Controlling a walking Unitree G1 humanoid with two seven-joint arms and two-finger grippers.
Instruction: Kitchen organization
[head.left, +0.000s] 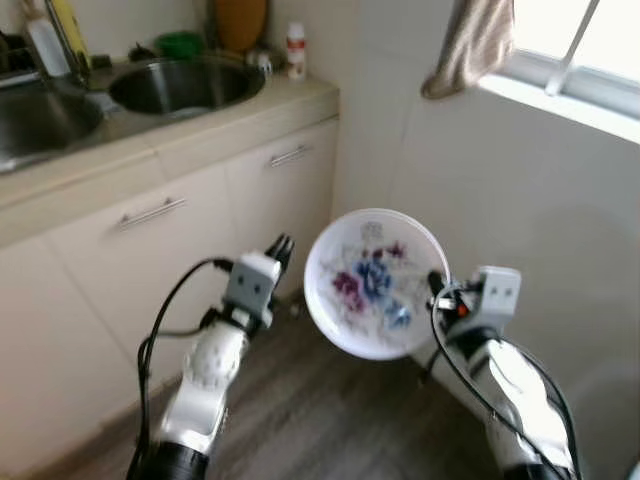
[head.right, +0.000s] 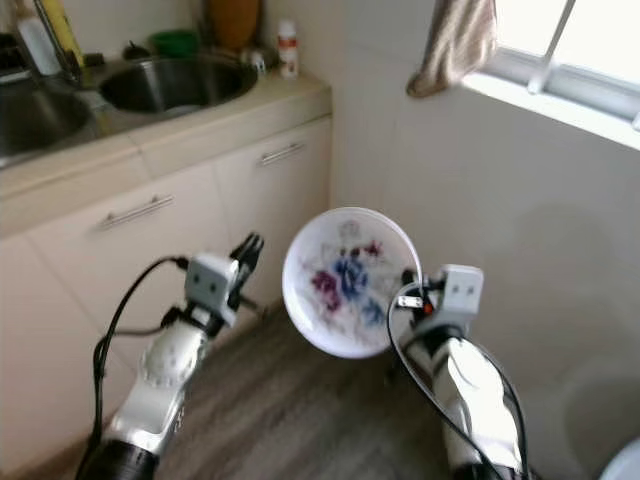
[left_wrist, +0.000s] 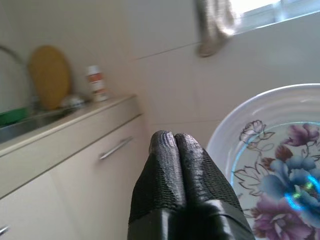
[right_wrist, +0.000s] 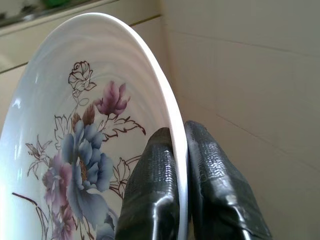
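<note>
A white plate (head.left: 375, 283) with blue and purple flowers hangs on edge in mid-air before the cabinets, its face turned towards me. My right gripper (right_wrist: 180, 150) is shut on the plate's rim (right_wrist: 175, 120), one finger on each side. My left gripper (left_wrist: 175, 145) is shut with nothing in it, raised to the left of the plate (left_wrist: 270, 165) and apart from it; from the head camera I see the left gripper (head.left: 281, 249) in front of the cabinet door.
A counter with a double steel sink (head.left: 185, 85) runs along the left, with a small bottle (head.left: 295, 50) and a wooden board at the back. Cabinet doors with bar handles (head.left: 290, 155) stand below. A cloth (head.left: 470, 45) hangs by the window at right. Wood floor lies below.
</note>
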